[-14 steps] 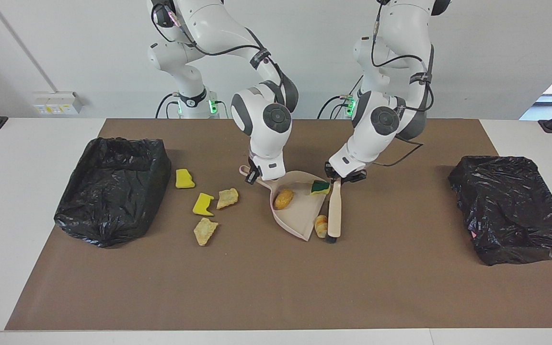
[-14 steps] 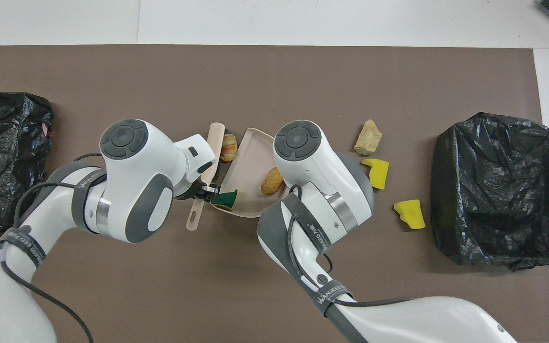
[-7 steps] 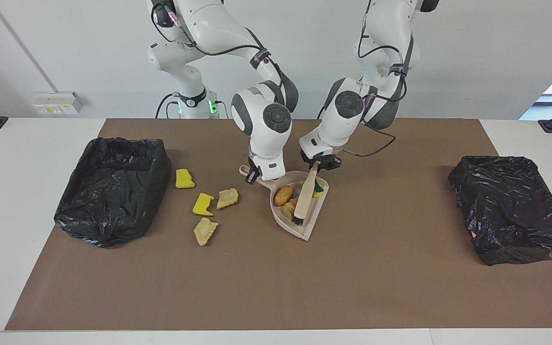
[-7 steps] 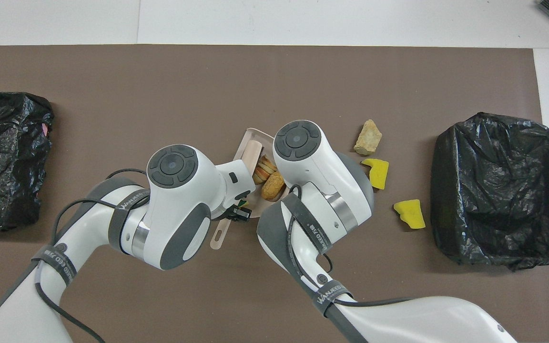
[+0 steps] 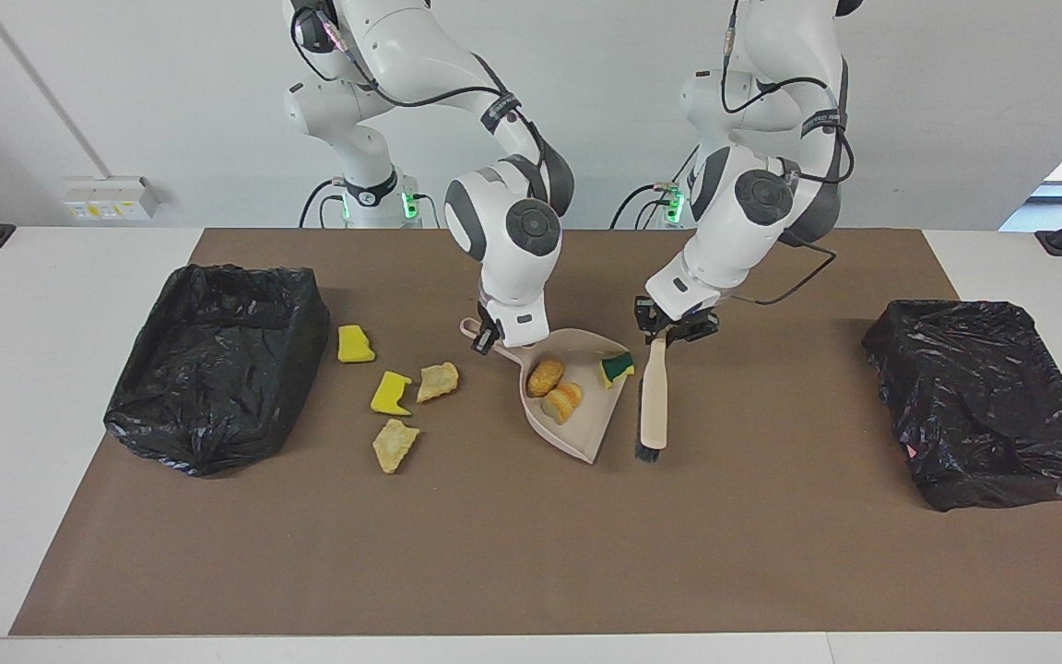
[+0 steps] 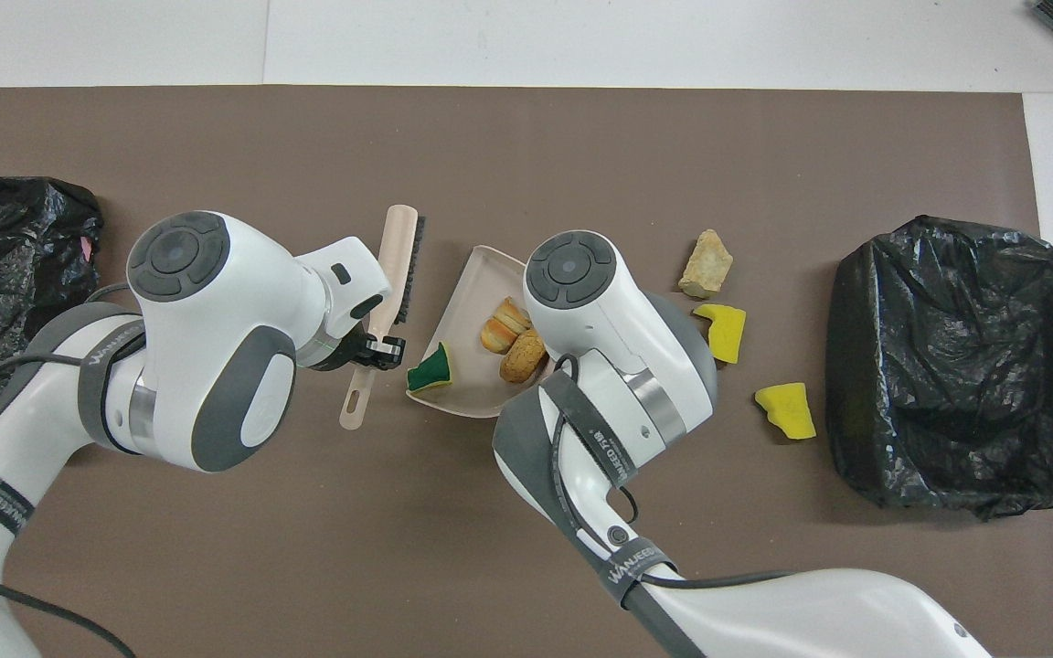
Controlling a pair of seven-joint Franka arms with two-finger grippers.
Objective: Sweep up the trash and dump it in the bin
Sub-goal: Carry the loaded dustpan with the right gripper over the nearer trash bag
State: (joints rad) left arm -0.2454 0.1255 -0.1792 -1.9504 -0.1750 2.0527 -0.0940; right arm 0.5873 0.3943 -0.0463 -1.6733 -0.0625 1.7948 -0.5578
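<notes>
Lined bin: black plastic-lined bin [image 5: 218, 364] at the right arm's end of the tabletop [image 5: 70, 304]
Loose trash: four yellow sponge and tan crusty scraps [image 5: 391, 394] between that bin and the pan
Right tool [image 5: 487, 339]: clamped on the handle of the beige plastic dustpan [image 5: 586, 426]; two orange lumps [image 5: 554, 389] and a green-backed sponge [image 5: 617, 368] inside
Left tool [image 5: 674, 330]: gripping the beige hand brush [image 5: 652, 401] beside the pan; bristles down

Two white arms w/ dark grey joint bands and round grey end caps. Black cables run along the links, strapped on w/ grey bands; straps read "WANJEED" in the overhead view. Green lights glow at both bases. Left gripper [image 5: 676, 329] and right gripper [image 5: 487, 339] are black-fingered.
</notes>
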